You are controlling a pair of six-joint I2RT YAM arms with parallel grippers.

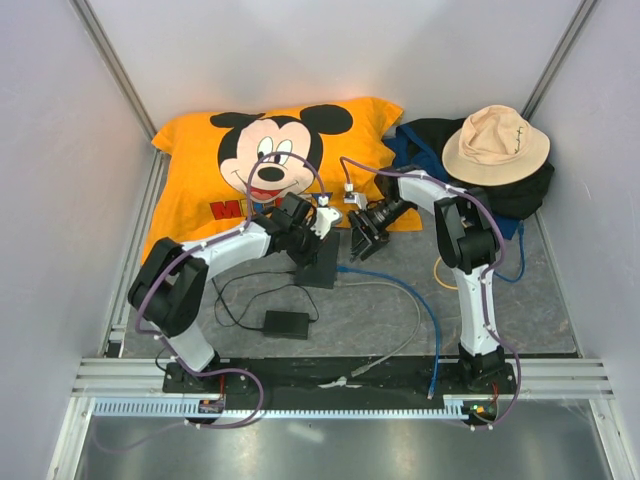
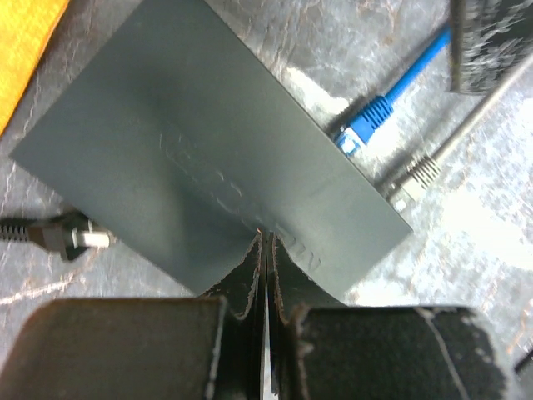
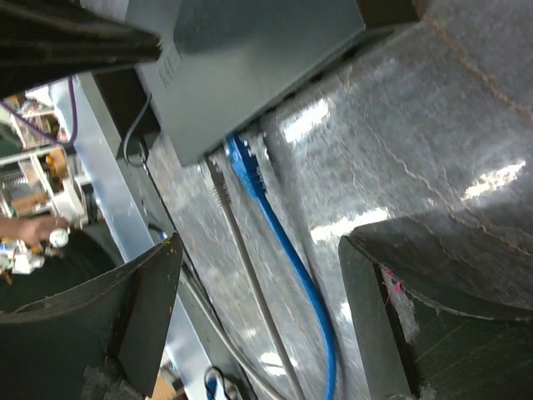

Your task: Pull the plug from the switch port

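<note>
Plugs were hard to make out from above. The top camera only showed the switch (image 1: pixel 322 262) as a flat black box on the grey mat (image 1: pixel 530 310), in front of a yellow mouse pillow (image 1: pixel 200 160). A blue cable (image 1: pixel 436 340) and a grey cable (image 1: pixel 418 315) ran off to its right. A small black power brick (image 1: pixel 285 323) lay nearer the arm bases. A tan hat (image 1: pixel 495 145) sat on dark cloth (image 1: pixel 530 190) in the far right corner.

The wrist cameras were much closer. The left one showed the blue plug (image 2: pixel 362 125) and the grey plug (image 2: pixel 412 177) side by side, both up against one long edge of the switch. I could not tell how deep they sat. A little black power plug (image 2: pixel 71 237) lay just beside the other side of the box, with its silver tip showing.

The left gripper (image 2: pixel 265 250) had its fingers squeezed together with nothing between them. Their tips rested on the flat top of the switch, close to its near edge.

The right gripper (image 3: pixel 258 292) was spread wide and held nothing. The blue cable ran through the gap between its two fingers without touching them. The switch lay a little way past the fingertips, with both plugs at its edge.
</note>
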